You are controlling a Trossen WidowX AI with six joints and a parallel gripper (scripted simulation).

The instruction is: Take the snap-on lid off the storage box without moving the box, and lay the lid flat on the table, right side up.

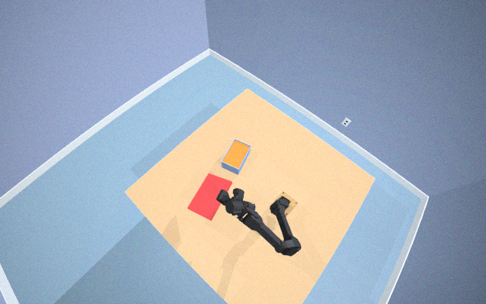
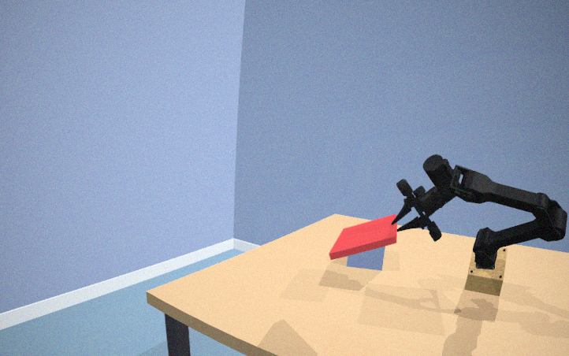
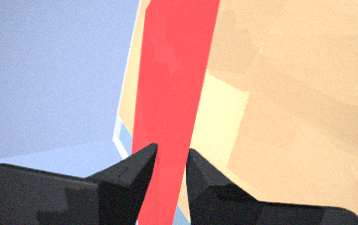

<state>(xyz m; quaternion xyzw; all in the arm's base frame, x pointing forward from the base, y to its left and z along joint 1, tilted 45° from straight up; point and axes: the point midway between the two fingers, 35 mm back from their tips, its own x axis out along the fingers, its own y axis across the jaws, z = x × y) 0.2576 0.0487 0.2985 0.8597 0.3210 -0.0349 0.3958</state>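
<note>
The red lid [image 1: 206,197] [image 2: 362,237] [image 3: 171,90] is held in the air above the table, its top face up, tilted with its far edge lower than the edge at the gripper. My gripper [image 2: 395,227] [image 3: 172,151] is shut on one edge of the lid, one finger above it and one below; in the top view its fingertips are hidden. The blue storage box [image 1: 230,167] [image 2: 365,259] stands upright on the table without its lid, apart from the lid in the top view. Its orange inside [image 1: 235,154] shows. In the exterior view the lid hides the box's upper part.
The wooden table [image 1: 287,143] [image 2: 235,294] carries the arm's base plate [image 1: 291,204] [image 2: 486,276], to the right of the lid. The table's left edge lies beyond the lid's outer side in the top view. Shadows of the arm and lid fall on the table.
</note>
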